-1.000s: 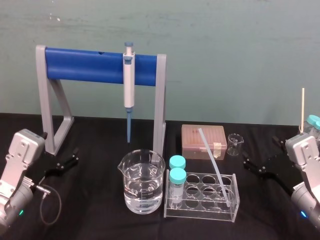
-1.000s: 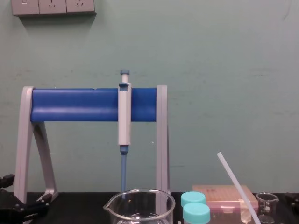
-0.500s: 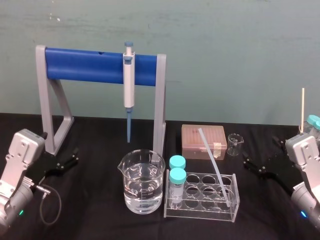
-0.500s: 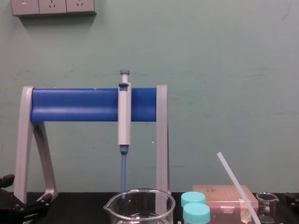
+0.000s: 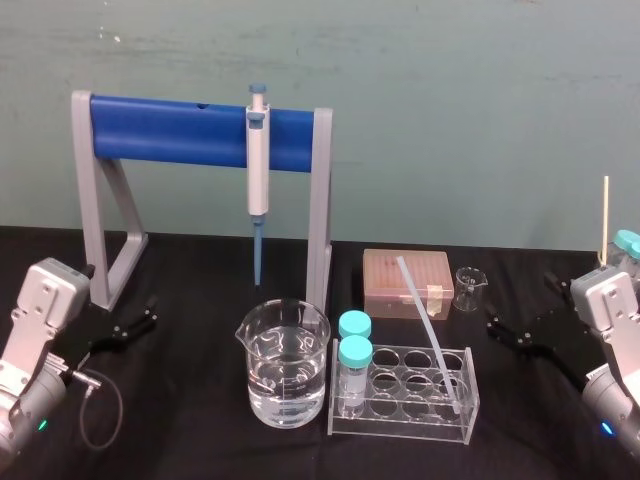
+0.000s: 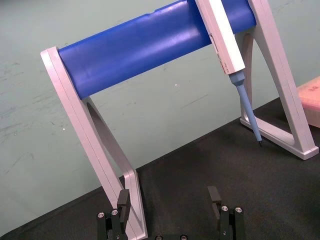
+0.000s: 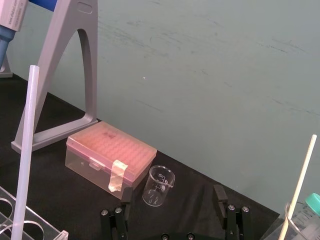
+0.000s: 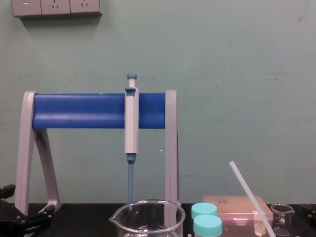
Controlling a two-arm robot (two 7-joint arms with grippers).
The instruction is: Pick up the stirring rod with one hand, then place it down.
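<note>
The stirring rod (image 5: pixel 430 330) is leaned in the rack (image 5: pixel 395 420), top exposed for grasping; right gripper (image 5: pixel 518 312) at three o'clock, left gripper (image 5: pixel 145 315) at nine, are held open-jawed.

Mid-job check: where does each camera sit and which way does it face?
Head: high, looking down at the table; left claw, right claw at its edges.
Chest: low, facing pipette stand; claw tips in lower corners.
Left wrist: behind left claw, facing stand.
Right wrist: behind right claw, facing small beaker.
Shared: head, chest show stirring rod.
</note>
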